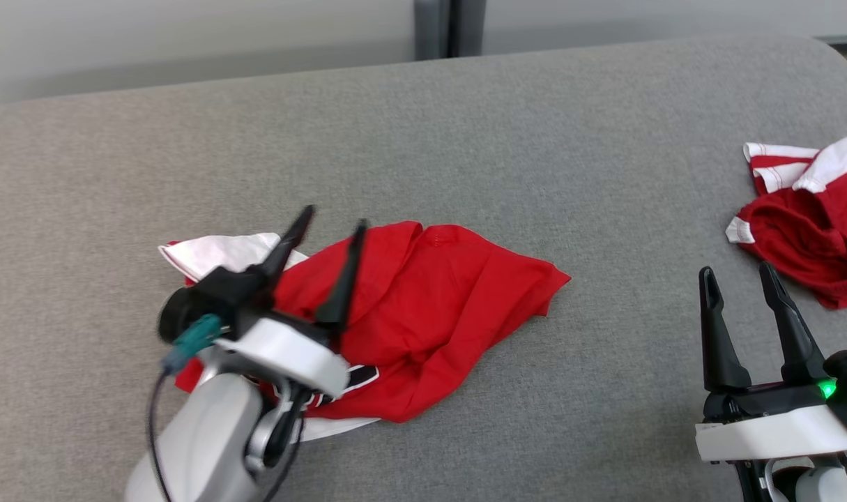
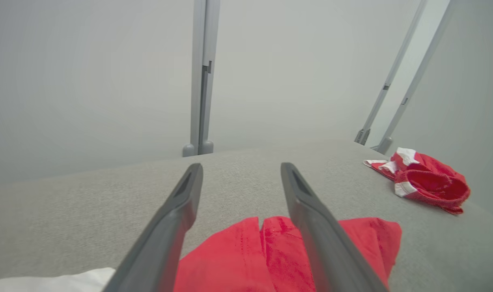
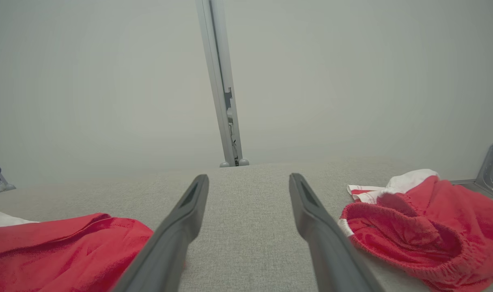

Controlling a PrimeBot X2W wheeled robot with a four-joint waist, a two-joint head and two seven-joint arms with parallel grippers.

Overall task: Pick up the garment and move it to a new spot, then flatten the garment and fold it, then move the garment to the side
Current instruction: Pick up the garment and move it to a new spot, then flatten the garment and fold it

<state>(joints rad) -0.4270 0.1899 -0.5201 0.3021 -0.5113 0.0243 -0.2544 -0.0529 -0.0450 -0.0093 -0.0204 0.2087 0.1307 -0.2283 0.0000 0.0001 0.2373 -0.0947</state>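
A crumpled red garment (image 1: 430, 307) with white and dark trim lies on the grey cushioned surface (image 1: 465, 125), left of centre. My left gripper (image 1: 332, 223) hovers over its left part, open, with nothing between the fingers; the left wrist view has red cloth (image 2: 250, 259) beneath the spread fingers. My right gripper (image 1: 737, 275) stands open at the lower right, over bare surface. In the right wrist view the garment (image 3: 63, 247) lies to the left of those fingers.
A second red and white garment (image 1: 813, 223) lies bunched at the right edge, also in the left wrist view (image 2: 425, 182) and right wrist view (image 3: 416, 231). Pale walls and a grey post (image 3: 224, 89) stand behind the surface.
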